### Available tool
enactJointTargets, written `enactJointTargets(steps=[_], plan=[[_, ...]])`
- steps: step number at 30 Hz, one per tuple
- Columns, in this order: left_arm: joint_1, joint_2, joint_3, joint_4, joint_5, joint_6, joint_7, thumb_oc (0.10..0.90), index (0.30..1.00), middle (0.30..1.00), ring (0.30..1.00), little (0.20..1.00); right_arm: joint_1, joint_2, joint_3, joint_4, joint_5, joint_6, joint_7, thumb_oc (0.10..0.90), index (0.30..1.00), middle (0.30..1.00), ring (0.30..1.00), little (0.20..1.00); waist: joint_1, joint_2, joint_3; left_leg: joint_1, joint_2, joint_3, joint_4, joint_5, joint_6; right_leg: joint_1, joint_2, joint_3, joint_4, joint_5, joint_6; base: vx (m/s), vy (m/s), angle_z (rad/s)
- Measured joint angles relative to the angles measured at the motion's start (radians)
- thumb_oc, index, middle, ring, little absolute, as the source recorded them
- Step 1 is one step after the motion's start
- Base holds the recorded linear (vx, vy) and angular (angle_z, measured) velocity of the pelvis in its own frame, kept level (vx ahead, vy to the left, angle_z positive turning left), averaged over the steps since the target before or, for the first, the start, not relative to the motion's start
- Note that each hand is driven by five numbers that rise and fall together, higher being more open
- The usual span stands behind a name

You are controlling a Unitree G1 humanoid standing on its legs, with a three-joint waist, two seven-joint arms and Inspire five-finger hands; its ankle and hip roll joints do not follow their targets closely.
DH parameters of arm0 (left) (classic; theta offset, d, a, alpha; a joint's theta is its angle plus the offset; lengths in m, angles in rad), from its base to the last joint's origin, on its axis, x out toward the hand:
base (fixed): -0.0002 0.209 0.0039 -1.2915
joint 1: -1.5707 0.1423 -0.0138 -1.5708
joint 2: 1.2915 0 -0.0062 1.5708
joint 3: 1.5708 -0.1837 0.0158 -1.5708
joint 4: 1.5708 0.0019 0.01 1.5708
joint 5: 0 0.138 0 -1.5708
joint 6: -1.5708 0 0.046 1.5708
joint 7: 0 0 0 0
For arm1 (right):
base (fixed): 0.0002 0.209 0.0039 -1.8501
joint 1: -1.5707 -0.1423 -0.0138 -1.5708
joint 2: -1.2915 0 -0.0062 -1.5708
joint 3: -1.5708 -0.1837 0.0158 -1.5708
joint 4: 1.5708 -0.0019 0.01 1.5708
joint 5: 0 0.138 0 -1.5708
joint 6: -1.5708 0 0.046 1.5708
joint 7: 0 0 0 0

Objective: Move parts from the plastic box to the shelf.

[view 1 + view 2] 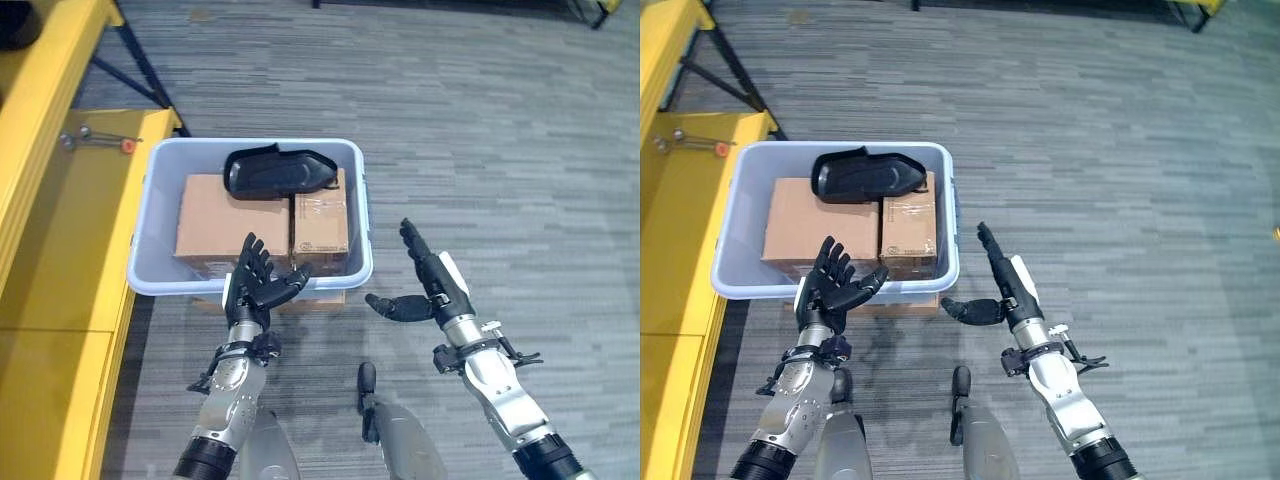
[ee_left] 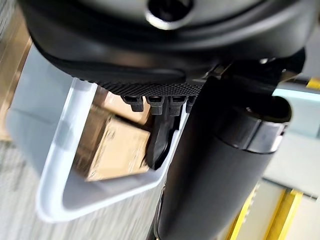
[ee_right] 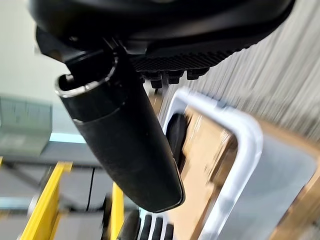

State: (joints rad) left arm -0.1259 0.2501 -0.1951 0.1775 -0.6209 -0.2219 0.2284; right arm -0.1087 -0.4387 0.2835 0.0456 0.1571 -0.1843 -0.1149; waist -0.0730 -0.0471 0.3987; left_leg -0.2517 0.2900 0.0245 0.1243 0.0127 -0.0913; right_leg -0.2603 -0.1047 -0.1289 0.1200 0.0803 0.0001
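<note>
Glossy black moulded part (image 1: 278,172) on cardboard boxes (image 1: 217,222), pale plastic box (image 1: 350,160), both hands (image 1: 262,285) (image 1: 432,280) spread

Faint printed label on the smaller cardboard box (image 1: 320,226) in the plastic box (image 1: 160,275), too small to read

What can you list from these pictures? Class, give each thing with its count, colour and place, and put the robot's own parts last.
box: one, pale blue plastic, on the floor ahead of the robot, standing on cardboard.
part: one, black, lying on top of the cartons at the box's far side.
cartons: two, brown, side by side inside the box.
shelf: one, yellow, along the robot's left.
bolts: two, grey, one with a red end, on the shelf.
floor: grey striped carpet.
left hand: one, dark, open, raised at the box's near rim.
right hand: one, dark, open, right of the box, holding nothing.
</note>
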Motion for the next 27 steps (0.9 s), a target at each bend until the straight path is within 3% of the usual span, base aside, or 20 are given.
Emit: enactJointTargets(steps=[1,2,3,4,5,6,7,8,14,18,21,22,25,27], plan=[[-0.017,-0.025,-0.013,0.000,-0.001,0.002,0.000,0.900,1.000,1.000,1.000,1.000,0.028,-0.023,-0.029,-0.006,0.000,0.002,-0.015,0.900,1.000,1.000,1.000,1.000,-0.005,0.057,0.004,0.069,-0.118,0.051,-0.049,0.054,-0.031,-0.006,-0.063,0.051,-0.052,0.050,0.063,0.11,0.469,-0.59],[-0.011,-0.009,-0.010,0.005,0.000,0.002,0.001,0.900,1.000,1.000,1.000,1.000,0.032,-0.011,-0.001,-0.007,-0.020,0.007,-0.014,0.900,1.000,1.000,1.000,1.000,-0.003,0.050,0.004,0.066,-0.177,0.085,-0.036,0.046,0.001,0.006,-0.106,0.081,-0.108,0.051,0.064,0.11,0.370,-0.47],[-0.007,0.013,-0.003,0.013,0.001,0.002,0.002,0.900,1.000,1.000,1.000,1.000,0.033,0.003,0.025,-0.010,-0.033,0.010,-0.010,0.900,1.000,1.000,1.000,1.000,0.004,0.043,0.004,0.063,-0.192,0.105,-0.019,0.031,0.026,0.025,-0.132,0.094,-0.140,0.045,0.071,0.07,0.156,-0.32],[0.001,0.016,0.012,0.008,0.001,0.002,0.003,0.900,1.000,1.000,1.000,1.000,0.034,0.001,0.042,-0.016,-0.039,0.010,-0.002,0.900,1.000,1.000,1.000,1.000,0.017,0.043,0.001,0.066,-0.198,0.124,-0.024,0.026,0.041,0.027,-0.145,0.091,-0.149,0.023,0.105,0.06,0.128,-0.21],[0.010,0.014,0.028,-0.012,0.003,0.001,0.004,0.900,1.000,1.000,1.000,1.000,0.035,0.007,0.051,-0.022,-0.040,0.011,0.003,0.900,1.000,1.000,1.000,1.000,0.027,0.052,0.001,0.059,-0.179,0.129,-0.036,0.032,0.049,0.025,-0.124,0.082,-0.080,0.021,0.110,0.05,0.119,0.06],[0.019,0.037,0.042,-0.026,0.005,0.000,0.006,0.900,1.000,1.000,1.000,1.000,0.047,0.014,0.052,-0.034,-0.039,0.012,0.003,0.900,1.000,1.000,1.000,1.000,0.029,0.024,-0.006,0.063,-0.189,0.124,-0.047,0.042,0.050,0.071,-0.120,0.067,-0.060,0.024,0.108,0.03,0.072,0.13],[0.025,0.050,0.043,-0.029,0.006,-0.006,0.008,0.900,1.000,1.000,1.000,1.000,0.039,0.016,0.051,-0.044,-0.039,0.012,0.004,0.900,1.000,1.000,1.000,1.000,0.050,0.009,-0.009,0.063,-0.188,0.132,-0.052,0.044,0.048,0.078,-0.120,0.061,-0.097,0.048,0.138,0.04,0.065,0.12],[0.035,0.059,0.052,-0.029,0.006,-0.006,0.008,0.900,1.000,1.000,1.000,1.000,0.028,0.019,0.049,-0.054,-0.039,0.011,0.005,0.900,1.000,1.000,1.000,1.000,0.050,0.001,-0.008,0.059,-0.187,0.138,-0.055,0.050,0.038,0.077,-0.116,0.064,-0.105,0.055,0.137,0.03,0.028,-0.14],[0.081,0.043,0.059,-0.031,0.006,-0.004,0.007,0.900,1.000,1.000,1.000,1.000,0.018,-0.015,0.013,-0.115,-0.060,0.010,0.005,0.900,1.000,1.000,1.000,1.000,0.048,-0.014,-0.006,0.042,-0.175,0.130,-0.064,0.056,0.030,0.077,-0.104,0.047,-0.131,0.059,0.138,0.03,0.005,0.04],[0.070,0.044,0.064,-0.054,0.006,-0.004,0.002,0.900,1.000,1.000,1.000,1.000,-0.036,-0.162,-0.076,-0.198,-0.161,0.021,-0.005,0.900,1.000,1.000,1.000,1.000,0.051,-0.030,-0.001,-0.007,-0.159,0.086,-0.082,0.073,0.021,0.075,-0.088,-0.001,-0.180,0.077,0.124,0.03,-0.008,0.27],[0.076,0.046,0.059,-0.063,0.003,-0.002,0.004,0.900,1.000,1.000,1.000,1.000,-0.222,-0.181,-0.106,-0.198,-0.214,0.029,-0.063,0.900,1.000,1.000,1.000,1.000,0.057,-0.041,0.000,-0.028,-0.150,0.076,-0.101,0.093,0.010,0.061,-0.076,-0.018,-0.204,0.093,0.116,0.00,-0.006,0.05],[0.072,0.050,0.035,-0.070,-0.002,-0.001,0.001,0.900,1.000,1.000,1.000,1.000,-0.447,-0.207,-0.032,-0.190,-0.217,0.037,-0.108,0.900,1.000,1.000,1.000,1.000,0.054,-0.038,0.000,-0.044,-0.147,0.078,-0.128,0.121,0.002,0.030,-0.068,-0.020,-0.205,0.102,0.115,0.00,-0.015,-0.05],[0.055,0.049,0.003,-0.071,-0.004,0.006,0.001,0.900,1.000,1.000,1.000,1.000,-0.611,-0.237,0.040,-0.185,-0.235,0.034,-0.111,0.900,1.000,1.000,1.000,1.000,0.076,-0.038,0.001,-0.058,-0.142,0.076,-0.134,0.130,0.000,0.014,-0.064,-0.021,-0.205,0.105,0.114,0.00,0.000,0.00],[0.039,0.049,-0.015,-0.070,-0.005,0.007,-0.001,0.900,1.000,1.000,1.000,1.000,-0.809,-0.255,0.185,-0.079,-0.236,0.038,-0.112,0.900,1.000,1.000,1.000,1.000,0.088,-0.039,0.001,-0.061,-0.138,0.078,-0.135,0.131,-0.002,0.008,-0.060,-0.021,-0.205,0.105,0.114,0.00,0.000,0.00]])
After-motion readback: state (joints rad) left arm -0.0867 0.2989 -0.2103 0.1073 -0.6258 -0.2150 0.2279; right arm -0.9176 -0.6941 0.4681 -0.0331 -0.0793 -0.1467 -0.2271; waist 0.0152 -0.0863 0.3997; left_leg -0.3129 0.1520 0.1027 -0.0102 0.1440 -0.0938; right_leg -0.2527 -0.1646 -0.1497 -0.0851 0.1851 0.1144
